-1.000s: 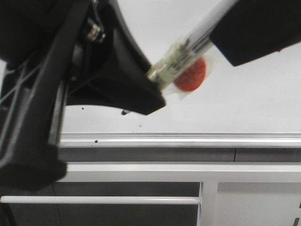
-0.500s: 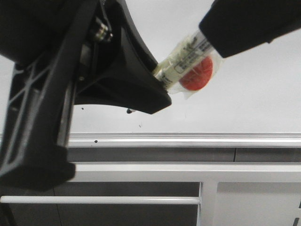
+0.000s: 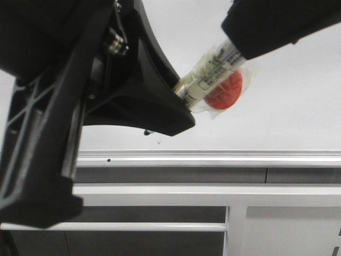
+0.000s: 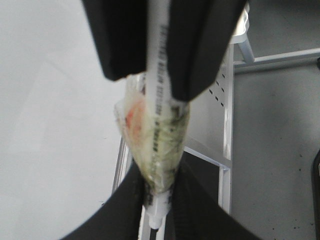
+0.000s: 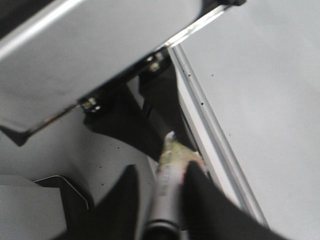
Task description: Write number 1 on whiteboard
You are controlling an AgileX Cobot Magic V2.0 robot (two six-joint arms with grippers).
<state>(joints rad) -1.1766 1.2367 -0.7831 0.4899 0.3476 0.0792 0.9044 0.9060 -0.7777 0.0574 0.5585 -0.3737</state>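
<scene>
We've got the marker (image 3: 213, 69) pinched at both ends: right fingers (image 4: 160, 55) are closed on the white barrel, and left fingers (image 5: 172, 200) are closed on the other end, the one wrapped in yellowed tape with a red sticker (image 3: 225, 92) on it. It looks like a cap pull or a handover, but we can't tell which. In the front view the marker sits in front of the whiteboard (image 3: 287, 122), above its silver rail (image 3: 213, 158). We can't tell whether the tip touches the board. Board status: only a few small black specks (image 3: 108, 159) near the rail, and no stroke for the number 1 is visible, though the left arm hides a large part of the board. Our read: writing hasn't started. Still to do: free one hand, bring the tip to the board, draw the stroke.
</scene>
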